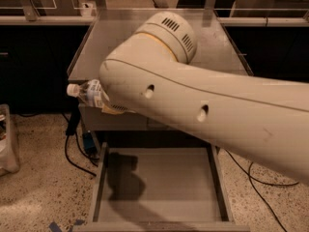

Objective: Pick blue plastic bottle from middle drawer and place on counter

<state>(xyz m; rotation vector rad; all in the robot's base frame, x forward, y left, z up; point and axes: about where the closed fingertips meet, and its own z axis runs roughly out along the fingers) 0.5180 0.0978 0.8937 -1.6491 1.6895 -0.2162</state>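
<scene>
The blue plastic bottle hangs in the air on its side, white cap pointing left, at the front left corner of the counter. Only its cap end shows; the rest disappears behind my big cream arm. My gripper is hidden behind that arm, right where the bottle goes out of sight, and it carries the bottle. Below, the middle drawer stands pulled out with a bare grey floor and the arm's shadow on it.
Black cables trail on the speckled floor left of the cabinet, and another cable runs to the right. A pale bin sits at the far left. Dark cabinets line the back.
</scene>
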